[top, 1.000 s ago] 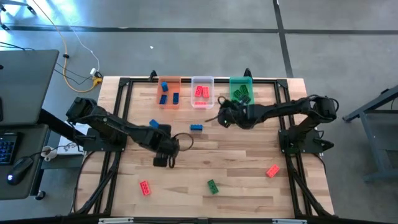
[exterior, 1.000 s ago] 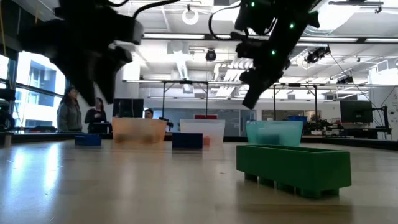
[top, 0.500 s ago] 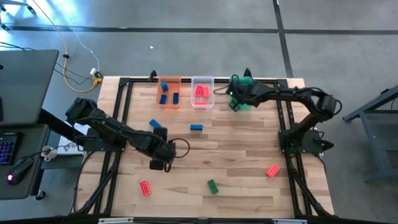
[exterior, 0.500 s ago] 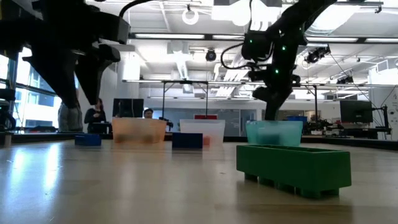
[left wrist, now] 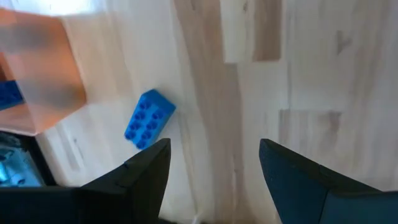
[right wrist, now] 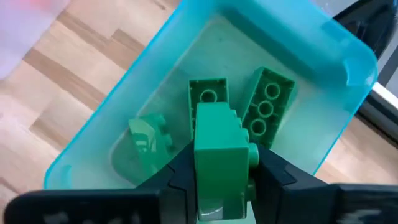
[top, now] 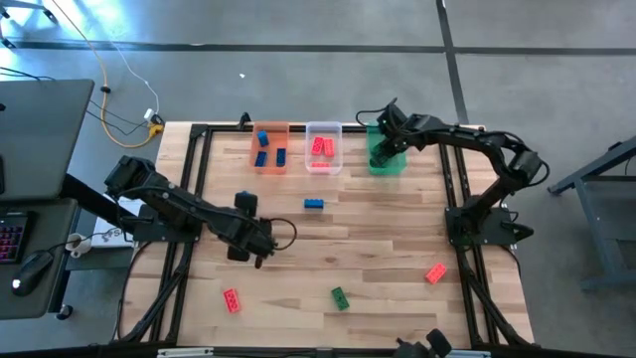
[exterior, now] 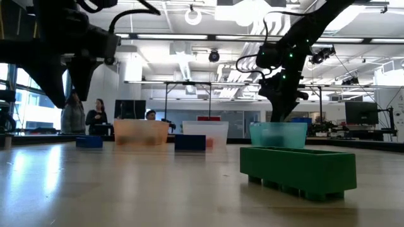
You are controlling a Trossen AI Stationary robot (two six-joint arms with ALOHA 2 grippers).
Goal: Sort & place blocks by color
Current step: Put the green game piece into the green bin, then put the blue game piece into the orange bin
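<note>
While the right gripper [right wrist: 219, 163] pinches a green block [right wrist: 217, 146] over the green bin [right wrist: 339, 53], the drop isn't done.

Risk: in the right wrist view the block sits between the fingers, directly above two or three green blocks already in the bin; if the jaws part unevenly it could stick to a finger, or land on the pile and tip toward the rim. Left gripper [left wrist: 211, 177] hangs over bare table at the high view's centre left, jaws spread, empty; a blue block [left wrist: 149, 119] lies just beside the orange bin [left wrist: 43, 74], ahead of it. Loose on the table in the high view: blue block [top: 314, 204] at centre, red blocks [top: 232, 299] lower left and [top: 435, 272] lower right, green [top: 340, 297] at bottom centre. Hard to tell: height above the bin, and the exact count in it.
</note>
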